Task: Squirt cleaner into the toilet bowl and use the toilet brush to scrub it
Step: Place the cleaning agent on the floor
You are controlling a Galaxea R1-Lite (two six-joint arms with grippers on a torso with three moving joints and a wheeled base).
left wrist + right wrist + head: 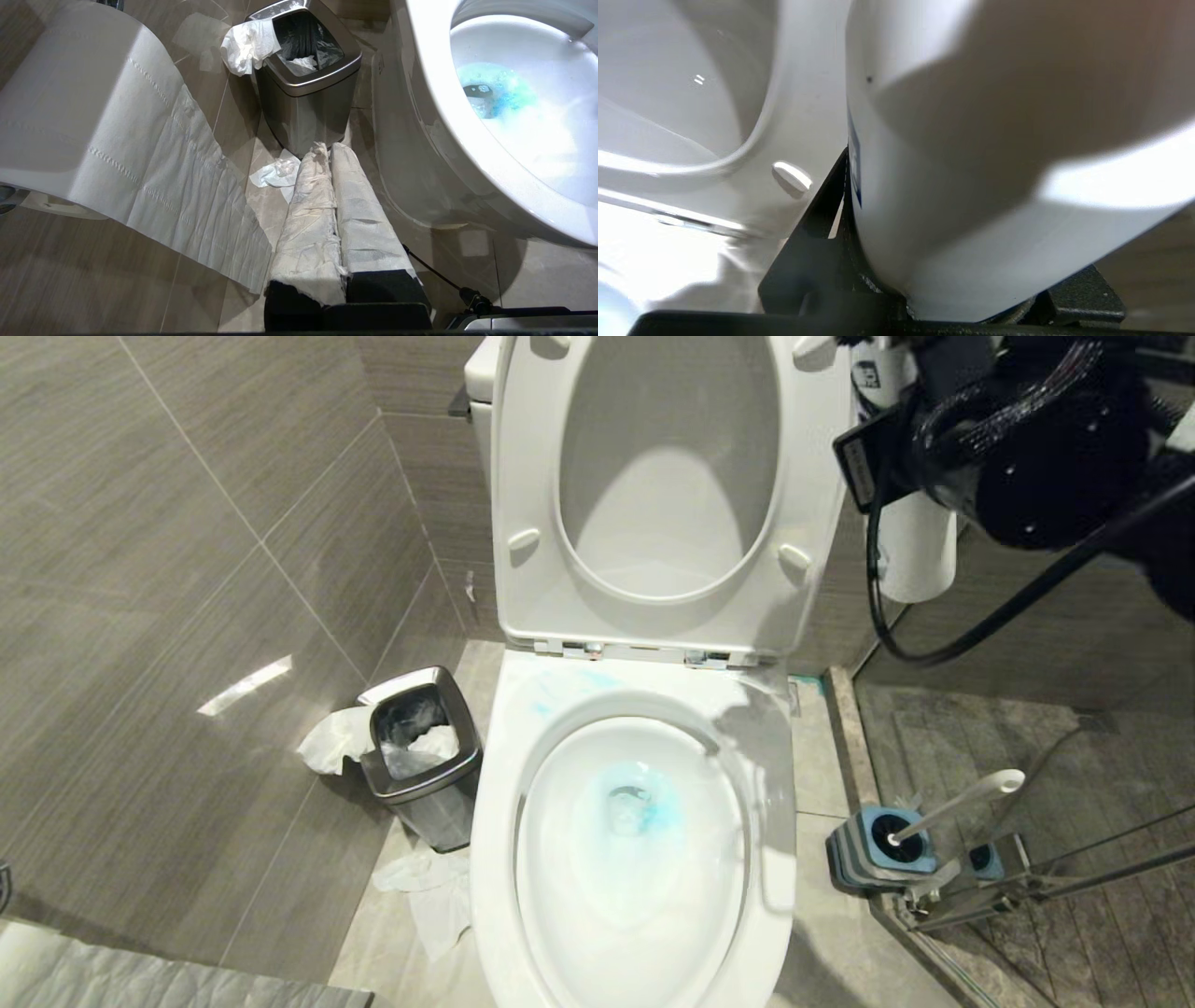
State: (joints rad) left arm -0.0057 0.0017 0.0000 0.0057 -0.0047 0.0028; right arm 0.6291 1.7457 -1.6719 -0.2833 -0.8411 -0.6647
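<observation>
The toilet bowl [631,859] holds water tinted with blue cleaner [644,803]. On the left, a steel bin [420,751] holds paper. On the right, the toilet brush [952,805] stands in its holder [873,849]. The right fingers [822,224] grip what looks like a white bottle [994,163]; the left fingers [345,196] are closed.

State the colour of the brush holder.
Blue top over grey striped sides; the holder shows best in the head view.

toilet bowl [644,859] centre with cleaner [644,803] in its water, seat [653,495] raised behind, waste bin [420,756] on its left, toilet brush [952,807] in holder [878,849] on its right, bottle [915,541] beside raised seat
</observation>
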